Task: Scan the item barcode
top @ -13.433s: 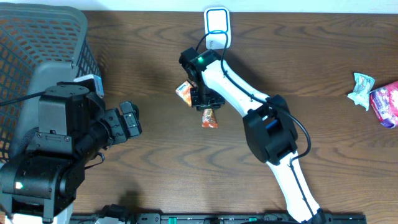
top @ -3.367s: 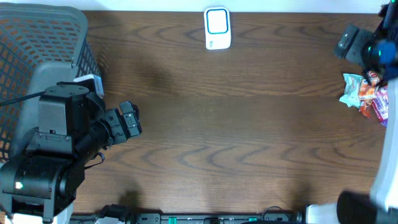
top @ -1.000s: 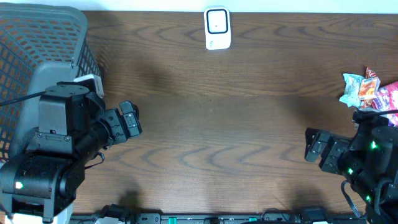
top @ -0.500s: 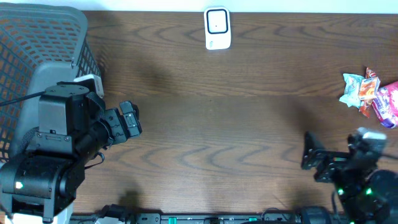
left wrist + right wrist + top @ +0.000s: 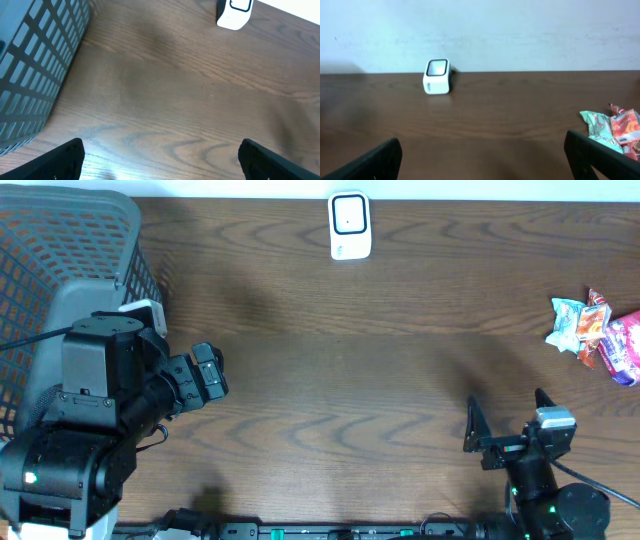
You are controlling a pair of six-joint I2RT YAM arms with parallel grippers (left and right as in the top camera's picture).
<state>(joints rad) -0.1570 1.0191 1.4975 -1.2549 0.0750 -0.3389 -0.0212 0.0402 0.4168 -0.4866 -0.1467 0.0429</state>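
Foil snack packets (image 5: 590,330), four, are heaped at the table's (image 5: 350,380) right edge, one white boxy scanner (image 5: 349,225) at its far edge; left gripper (image 5: 210,373) and right gripper (image 5: 507,416) are held spread and empty above it.

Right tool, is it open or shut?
Open: the right tool shows its fingers spread wide at the wrist view's lower corners, nothing between them.

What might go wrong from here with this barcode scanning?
1. The snack packets lie bunched and overlapping, so the open right hand might pinch two at once or nudge the others away.
2. The scanner is small and stands near the back edge of the table; an arm bringing a packet might tip it.
3. Crinkled wrappers may also hide a barcode from it.
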